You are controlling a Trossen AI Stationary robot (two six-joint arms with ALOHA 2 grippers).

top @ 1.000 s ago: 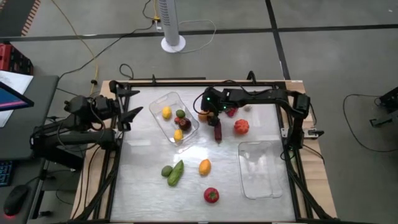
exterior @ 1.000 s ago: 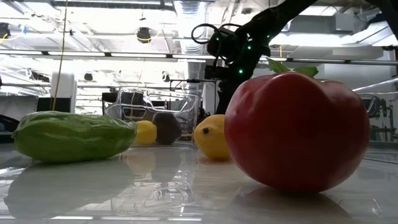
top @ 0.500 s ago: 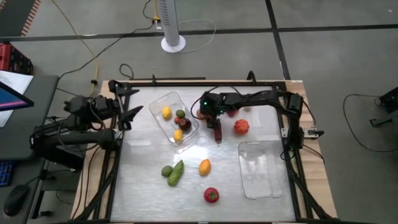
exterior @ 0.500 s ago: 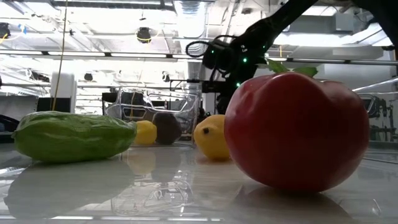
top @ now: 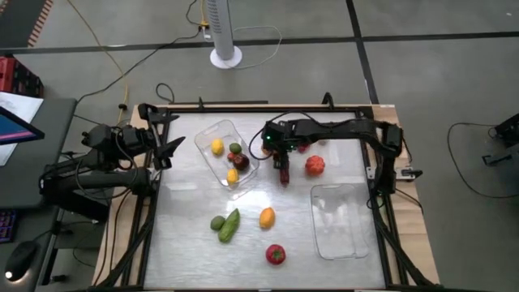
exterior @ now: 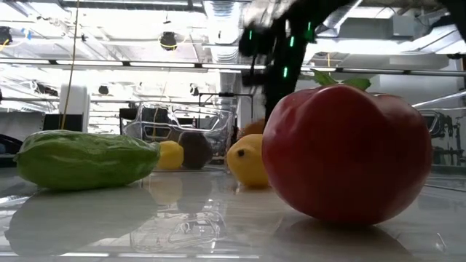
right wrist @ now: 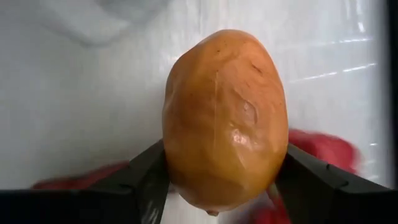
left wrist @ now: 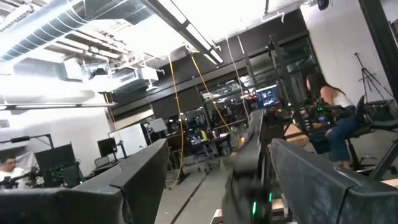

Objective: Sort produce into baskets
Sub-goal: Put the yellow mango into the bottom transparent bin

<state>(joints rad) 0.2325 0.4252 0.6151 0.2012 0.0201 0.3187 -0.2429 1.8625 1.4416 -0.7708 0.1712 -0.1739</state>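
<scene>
Your left wrist camera looks out over the room, not down at the table.

The left gripper frames your view: one dark finger on one side, the other opposite, with a clear gap between them, so the jaws stand apart and hold nothing. Through that gap you see a dark, blurred arm segment carrying a small green light. Beyond it lies a workshop with ceiling ducts and bright strip lights, hanging yellow cables, and monitors. A person sits at a desk on the far side; part of another person shows at the picture's edge.
</scene>
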